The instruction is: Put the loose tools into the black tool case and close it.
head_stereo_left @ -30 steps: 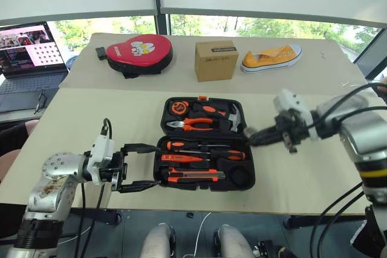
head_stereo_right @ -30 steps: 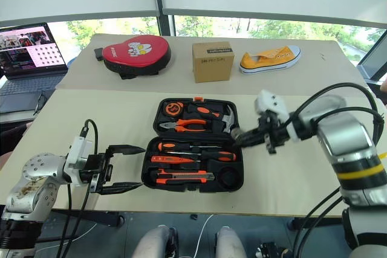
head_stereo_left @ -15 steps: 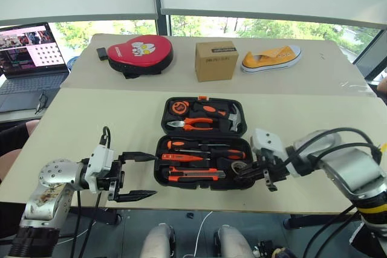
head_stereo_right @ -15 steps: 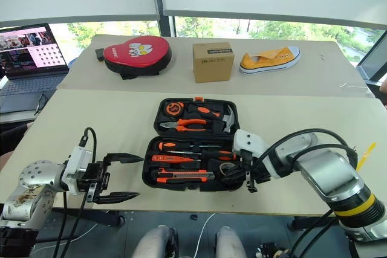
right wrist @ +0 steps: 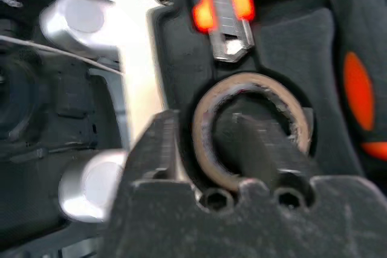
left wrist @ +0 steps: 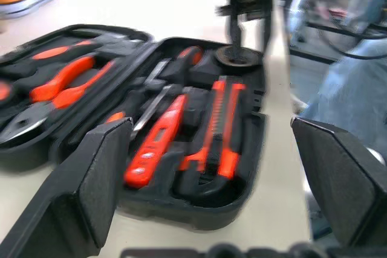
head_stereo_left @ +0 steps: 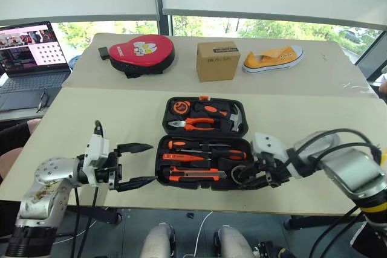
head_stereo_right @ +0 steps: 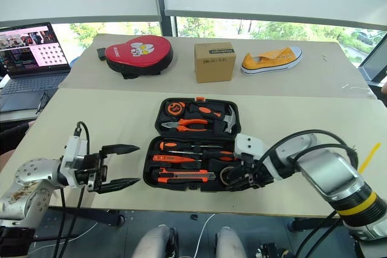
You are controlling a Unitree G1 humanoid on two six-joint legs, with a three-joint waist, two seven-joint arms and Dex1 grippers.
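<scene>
Your left gripper [head_stereo_left: 134,165] hangs over bare table [head_stereo_left: 121,119] just left of the open black tool case [head_stereo_left: 205,144], with nothing between them. Your right gripper [head_stereo_left: 242,178] crowds the case's near right corner, one finger inside the tape roll [right wrist: 251,128], one outside it, beside the utility knife [head_stereo_left: 195,174]. The open lid lies flat on the far side; beyond it stand the red pouch [head_stereo_left: 140,52], cardboard box [head_stereo_left: 217,60] and yellow shoe [head_stereo_left: 273,58].

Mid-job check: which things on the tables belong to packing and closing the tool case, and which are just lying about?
Job:
- black tool case, open
- two screwdrivers
- tester screwdriver
- utility knife
- tape roll, right tool at it
- left tool, open beside the case

Lying about:
- red pouch
- cardboard box
- yellow shoe
- laptop
</scene>
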